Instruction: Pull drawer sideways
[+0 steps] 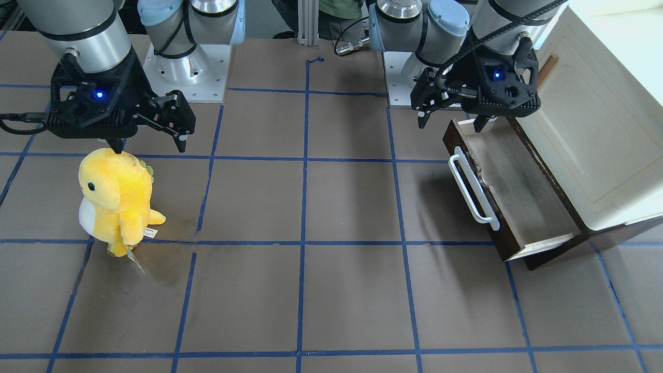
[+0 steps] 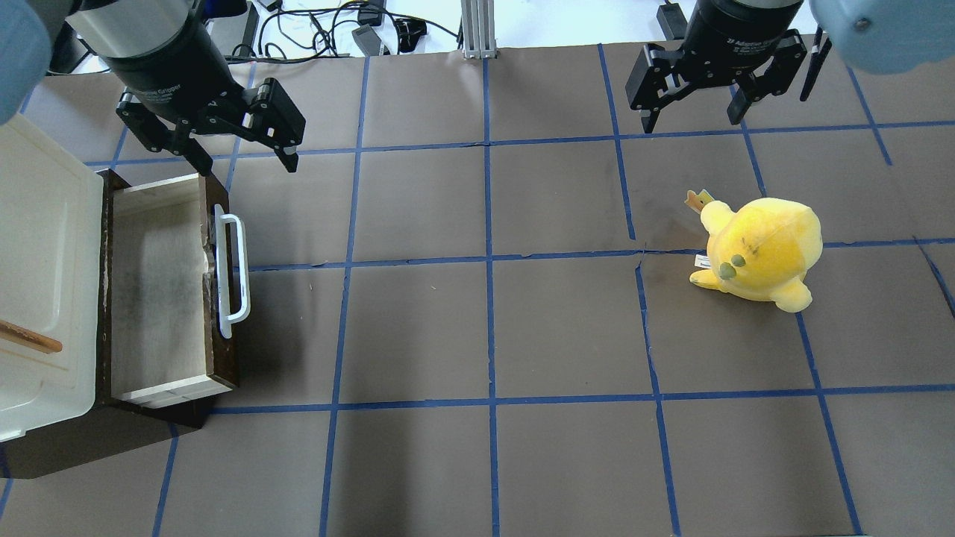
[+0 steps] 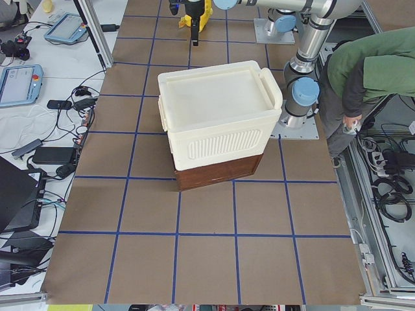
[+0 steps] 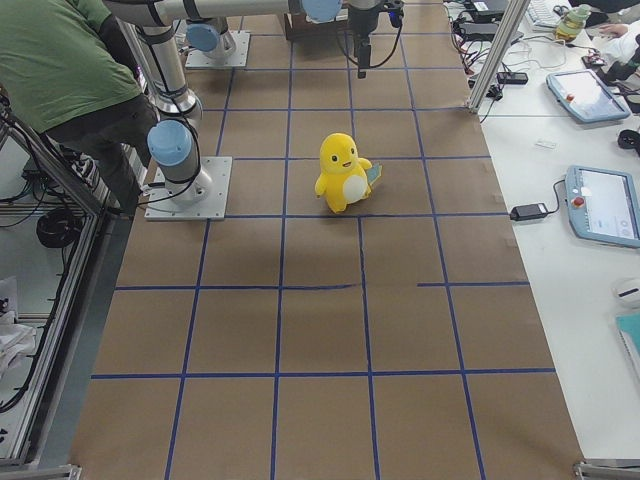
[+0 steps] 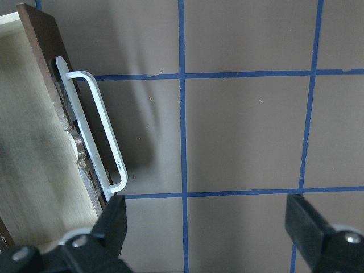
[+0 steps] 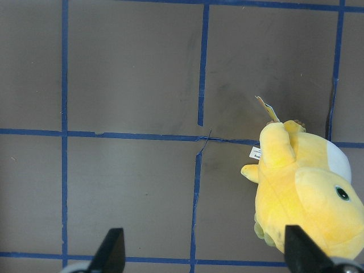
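The drawer stands pulled out from under a cream cabinet, its pale inside showing; it also shows in the front view. Its dark brown front carries a long white bar handle, also seen in the front view and the left wrist view. My left gripper is open and empty, above the drawer's far end, touching nothing. In the left wrist view the jaws stand wide apart, one finger beside the handle's end. My right gripper is open and empty, far from the drawer.
A yellow plush toy stands on the table below and just in front of the right gripper. The cabinet door has a small brown wooden handle. A person in green stands behind the robot bases. Blue tape lines grid the brown table.
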You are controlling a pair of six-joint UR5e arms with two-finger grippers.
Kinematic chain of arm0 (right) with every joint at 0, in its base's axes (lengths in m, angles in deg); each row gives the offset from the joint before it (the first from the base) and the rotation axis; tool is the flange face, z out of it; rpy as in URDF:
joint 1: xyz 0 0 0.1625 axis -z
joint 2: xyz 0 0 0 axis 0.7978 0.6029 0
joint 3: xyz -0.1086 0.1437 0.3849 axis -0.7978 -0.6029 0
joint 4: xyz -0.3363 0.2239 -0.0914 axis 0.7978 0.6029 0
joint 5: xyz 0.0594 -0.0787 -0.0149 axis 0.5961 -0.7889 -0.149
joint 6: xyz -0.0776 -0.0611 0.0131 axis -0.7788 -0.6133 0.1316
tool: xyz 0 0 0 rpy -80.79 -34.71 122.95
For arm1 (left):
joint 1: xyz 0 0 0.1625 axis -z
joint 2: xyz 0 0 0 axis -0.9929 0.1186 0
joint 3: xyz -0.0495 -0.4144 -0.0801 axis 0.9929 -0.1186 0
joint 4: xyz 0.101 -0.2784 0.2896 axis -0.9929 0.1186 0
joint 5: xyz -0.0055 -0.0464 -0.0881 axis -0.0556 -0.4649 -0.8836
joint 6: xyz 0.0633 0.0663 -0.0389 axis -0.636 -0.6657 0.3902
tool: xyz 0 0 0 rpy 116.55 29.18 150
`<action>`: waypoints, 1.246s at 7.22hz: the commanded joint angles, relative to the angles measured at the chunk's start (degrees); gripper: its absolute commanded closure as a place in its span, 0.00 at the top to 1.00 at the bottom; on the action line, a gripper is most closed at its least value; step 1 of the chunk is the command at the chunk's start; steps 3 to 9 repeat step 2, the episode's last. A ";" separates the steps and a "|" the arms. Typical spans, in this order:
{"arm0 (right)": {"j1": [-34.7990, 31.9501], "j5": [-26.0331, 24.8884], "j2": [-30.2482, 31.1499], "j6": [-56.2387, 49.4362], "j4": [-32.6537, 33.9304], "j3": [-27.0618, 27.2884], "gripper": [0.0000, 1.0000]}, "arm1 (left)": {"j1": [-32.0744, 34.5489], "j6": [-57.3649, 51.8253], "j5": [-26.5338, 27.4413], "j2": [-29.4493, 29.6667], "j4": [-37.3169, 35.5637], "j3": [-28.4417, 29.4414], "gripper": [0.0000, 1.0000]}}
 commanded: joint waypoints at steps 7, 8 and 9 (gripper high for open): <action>0.00 0.00 0.00 0.02 0.00 0.00 1.00 | 0.13 -0.21 0.36 -0.40 0.06 -0.05 1.00; 0.00 0.00 0.00 0.02 0.00 0.00 1.00 | 0.13 -0.21 0.36 -0.40 0.06 -0.05 1.00; 0.00 0.00 0.00 0.02 0.00 0.00 1.00 | 0.13 -0.21 0.36 -0.40 0.06 -0.05 1.00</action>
